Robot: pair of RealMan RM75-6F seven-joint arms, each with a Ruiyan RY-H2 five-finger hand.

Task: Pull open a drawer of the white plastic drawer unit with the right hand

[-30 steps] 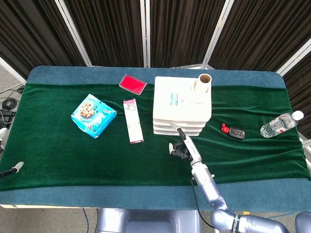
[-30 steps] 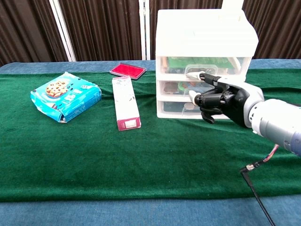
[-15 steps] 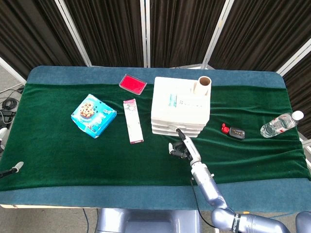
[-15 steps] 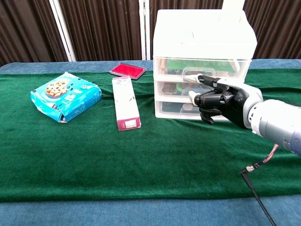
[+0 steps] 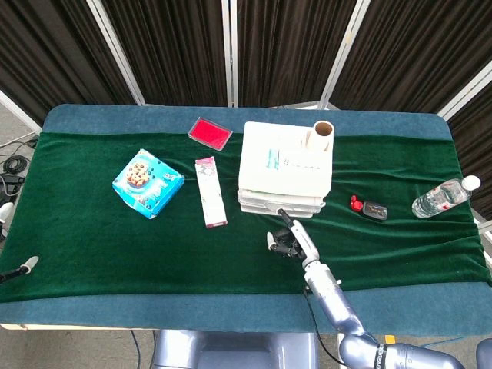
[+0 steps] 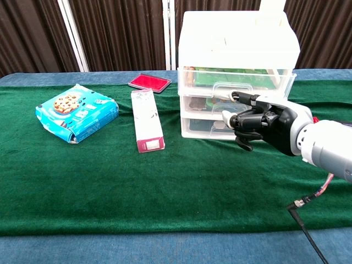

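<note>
One right hand (image 6: 258,120) hooking the top drawer (image 6: 236,83) handle, pink carton (image 6: 147,120) beside drawer unit (image 6: 237,41).

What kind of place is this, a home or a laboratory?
Probably a lab or test booth, not a home: a table under green velvet cloth, dark pleated curtain panels behind, loose cables on the floor, and assorted props around a white plastic drawer unit.

White plastic drawer unit (image 5: 285,171) sits mid-worktop, cardboard tube (image 5: 321,136) on top. Left of it: long pink box (image 5: 210,191), blue cookie pack (image 5: 147,183); red flat case (image 5: 210,132) behind. Right: small black-red device (image 5: 370,207), then clear water bottle (image 5: 443,197). Right hand (image 6: 258,120) before unit.
</note>
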